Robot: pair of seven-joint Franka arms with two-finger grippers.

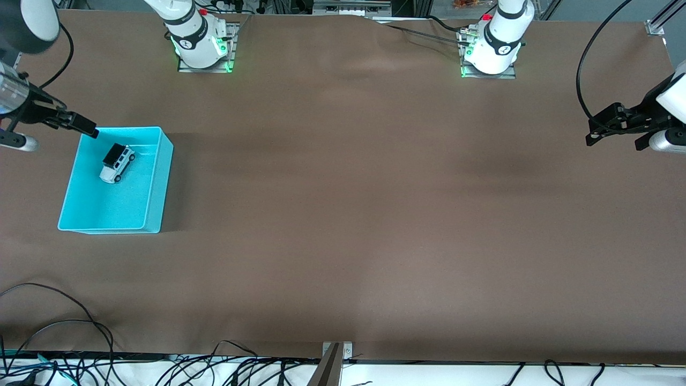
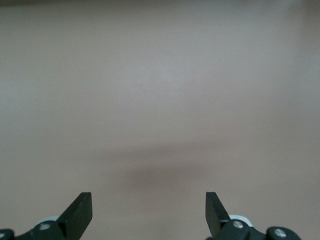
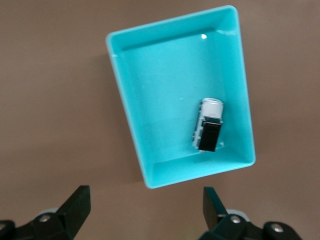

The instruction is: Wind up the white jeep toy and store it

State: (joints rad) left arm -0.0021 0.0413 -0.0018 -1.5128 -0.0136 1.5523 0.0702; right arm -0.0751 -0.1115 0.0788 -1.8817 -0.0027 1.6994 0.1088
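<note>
The white jeep toy (image 1: 117,163) with its black rear roof lies on its wheels inside the turquoise bin (image 1: 107,206), in the part of the bin farther from the front camera. It also shows in the right wrist view (image 3: 209,131), inside the bin (image 3: 165,95). My right gripper (image 1: 75,124) is open and empty, up in the air over the table just outside the bin's corner; in its wrist view (image 3: 146,197) both fingers stand wide apart. My left gripper (image 1: 611,134) is open and empty over bare table at the left arm's end (image 2: 149,202).
The brown table cover (image 1: 348,187) stretches between the two arms. Loose cables (image 1: 64,327) lie along the table edge nearest the front camera. The arm bases (image 1: 201,43) stand at the edge farthest from that camera.
</note>
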